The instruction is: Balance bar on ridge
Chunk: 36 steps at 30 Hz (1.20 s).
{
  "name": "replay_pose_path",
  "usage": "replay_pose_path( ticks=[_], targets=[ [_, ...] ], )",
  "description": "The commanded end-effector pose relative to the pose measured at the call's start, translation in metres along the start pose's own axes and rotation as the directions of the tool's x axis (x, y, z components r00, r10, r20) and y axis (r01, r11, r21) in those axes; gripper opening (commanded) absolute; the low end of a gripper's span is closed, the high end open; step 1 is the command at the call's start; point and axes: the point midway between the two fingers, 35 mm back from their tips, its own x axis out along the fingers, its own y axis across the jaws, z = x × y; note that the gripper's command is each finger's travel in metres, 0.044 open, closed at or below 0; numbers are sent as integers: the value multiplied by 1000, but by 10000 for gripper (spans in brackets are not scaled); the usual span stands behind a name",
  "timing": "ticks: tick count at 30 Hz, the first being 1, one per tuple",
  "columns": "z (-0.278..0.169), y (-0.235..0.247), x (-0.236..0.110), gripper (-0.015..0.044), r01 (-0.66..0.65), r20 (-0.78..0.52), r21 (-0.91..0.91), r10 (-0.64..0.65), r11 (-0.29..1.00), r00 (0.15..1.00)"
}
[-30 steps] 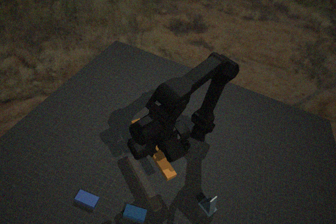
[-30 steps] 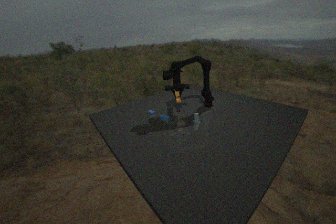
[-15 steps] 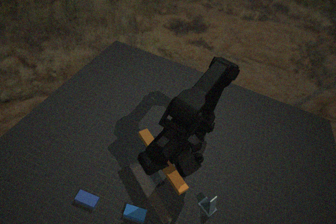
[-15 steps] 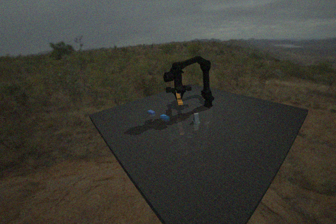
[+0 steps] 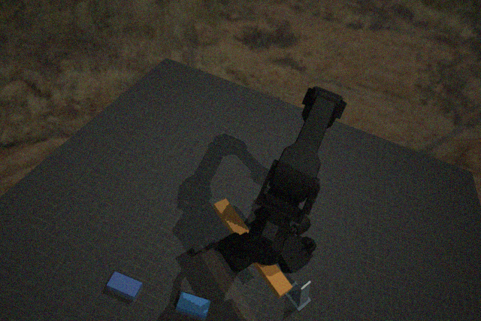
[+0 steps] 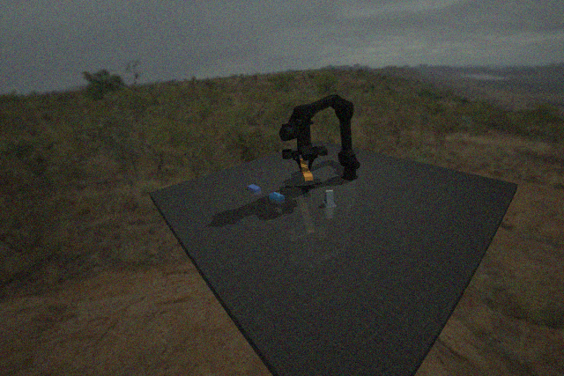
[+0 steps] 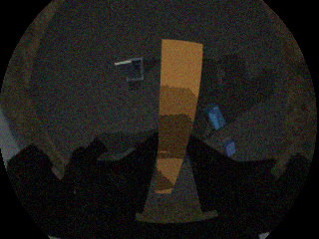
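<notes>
The orange bar (image 5: 275,279) (image 6: 307,176) (image 7: 180,67) is held above the table (image 5: 128,177) (image 6: 355,271). My gripper (image 6: 305,168) (image 7: 172,136) is shut on the bar around its middle; in the top view the arm hides the grip. A small grey piece with a thin upright wall on a base, seemingly the ridge (image 5: 305,296) (image 6: 330,197) (image 7: 143,70), stands on the table. In the wrist view it lies left of the bar's far part, not under it. In the top view the bar's near end overlaps its edge; contact is not evident.
A light blue block (image 5: 192,304) (image 6: 276,196) (image 7: 216,118) and a violet-blue block (image 5: 124,284) (image 6: 253,188) (image 7: 229,147) lie on the table, on the other side of the bar from the grey piece. The arm's shadow darkens parts of the table.
</notes>
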Motion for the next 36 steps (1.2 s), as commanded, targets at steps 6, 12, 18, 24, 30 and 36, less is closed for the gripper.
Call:
replay_pose_path(
  ticks=[6, 12, 18, 24, 30, 36],
  targets=[
    [32, 13, -2, 0, 2, 5, -9, -2, 1000, 1000],
    [51, 24, -2, 0, 1, 7, -18, -1, 1000, 1000],
    [70, 36, -2, 0, 0, 9, -27, 0, 1000, 1000],
    [88, 50, -2, 0, -1, 11, -36, 1, 999, 1000],
    [105, 66, -2, 0, -2, 12, -45, 3, 999, 1000],
    [121, 82, -2, 0, -4, 14, -54, 4, 999, 1000]
  ],
)
